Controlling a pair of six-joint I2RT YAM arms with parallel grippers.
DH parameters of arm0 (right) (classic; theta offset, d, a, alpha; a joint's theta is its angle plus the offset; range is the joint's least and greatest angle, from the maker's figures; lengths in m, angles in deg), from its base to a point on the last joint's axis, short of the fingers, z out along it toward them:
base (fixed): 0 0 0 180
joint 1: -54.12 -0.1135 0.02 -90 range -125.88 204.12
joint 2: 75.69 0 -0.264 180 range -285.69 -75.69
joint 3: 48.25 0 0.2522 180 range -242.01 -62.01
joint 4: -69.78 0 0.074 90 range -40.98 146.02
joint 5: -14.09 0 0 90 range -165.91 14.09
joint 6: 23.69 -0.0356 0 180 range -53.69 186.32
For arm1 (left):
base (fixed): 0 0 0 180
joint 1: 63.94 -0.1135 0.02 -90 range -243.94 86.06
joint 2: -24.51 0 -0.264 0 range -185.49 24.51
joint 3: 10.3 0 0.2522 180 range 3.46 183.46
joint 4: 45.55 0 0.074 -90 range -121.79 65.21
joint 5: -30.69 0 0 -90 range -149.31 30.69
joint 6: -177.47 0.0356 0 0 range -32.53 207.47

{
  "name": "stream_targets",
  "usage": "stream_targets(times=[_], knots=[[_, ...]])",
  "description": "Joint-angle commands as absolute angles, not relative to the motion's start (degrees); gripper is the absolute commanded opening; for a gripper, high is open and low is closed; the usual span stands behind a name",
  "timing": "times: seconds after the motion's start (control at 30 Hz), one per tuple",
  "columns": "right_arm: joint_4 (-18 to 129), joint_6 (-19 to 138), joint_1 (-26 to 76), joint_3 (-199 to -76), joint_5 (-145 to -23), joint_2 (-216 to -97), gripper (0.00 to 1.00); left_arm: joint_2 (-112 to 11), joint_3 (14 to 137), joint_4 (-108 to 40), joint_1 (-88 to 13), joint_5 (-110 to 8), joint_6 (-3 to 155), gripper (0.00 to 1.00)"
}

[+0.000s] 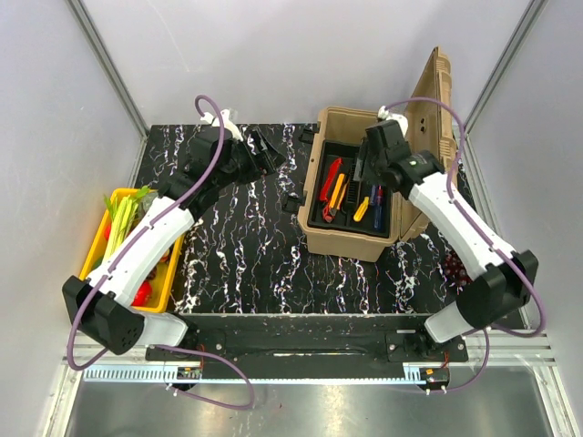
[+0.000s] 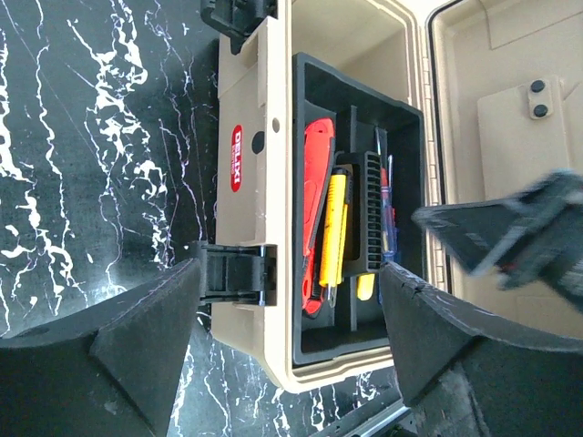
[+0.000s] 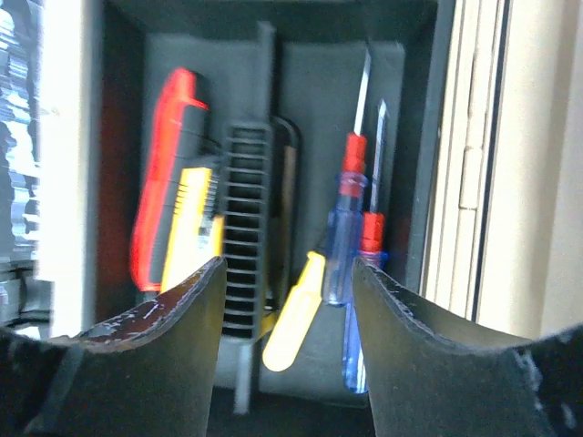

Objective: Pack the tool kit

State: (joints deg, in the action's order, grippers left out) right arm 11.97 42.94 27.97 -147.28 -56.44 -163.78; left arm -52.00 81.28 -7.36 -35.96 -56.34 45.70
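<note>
The tan toolbox (image 1: 351, 238) stands open on the black marbled table, its lid (image 1: 441, 100) upright at the right. Its black inner tray (image 2: 364, 100) holds a red tool (image 2: 319, 164), a yellow cutter (image 2: 334, 218), a yellow-handled tool (image 3: 296, 314) and two blue-handled screwdrivers (image 3: 342, 237). My right gripper (image 3: 287, 266) hovers open over the tray's right compartment, with the screwdrivers below its fingers and nothing between them. To the left of the toolbox, my left gripper (image 1: 264, 150) is held above the table, open and empty, and faces the box (image 2: 246, 91).
A yellow tray (image 1: 100, 241) of vegetables sits at the table's left edge beside the left arm. Dark red items (image 1: 453, 267) lie to the right of the toolbox near the right arm. Black latches (image 2: 232, 273) jut from the box's front. Grey walls enclose the table.
</note>
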Motion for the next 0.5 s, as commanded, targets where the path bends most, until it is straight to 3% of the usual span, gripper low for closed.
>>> stream_targets(times=[0.0, 0.2, 0.47], knots=[[13.30, 45.21, 27.76, -156.30, -62.27, -156.56, 0.63, -53.18, 80.28, -7.27, -36.61, -58.07, 46.52, 0.82], [13.13, 48.73, 27.76, -164.74, -63.00, -153.39, 0.67, -55.20, 79.14, -6.65, -36.79, -58.69, 46.25, 0.82], [3.39, 53.83, 27.84, -180.90, -43.41, -156.11, 0.75, -57.40, 76.06, -11.30, -36.79, -51.41, 46.87, 0.85]])
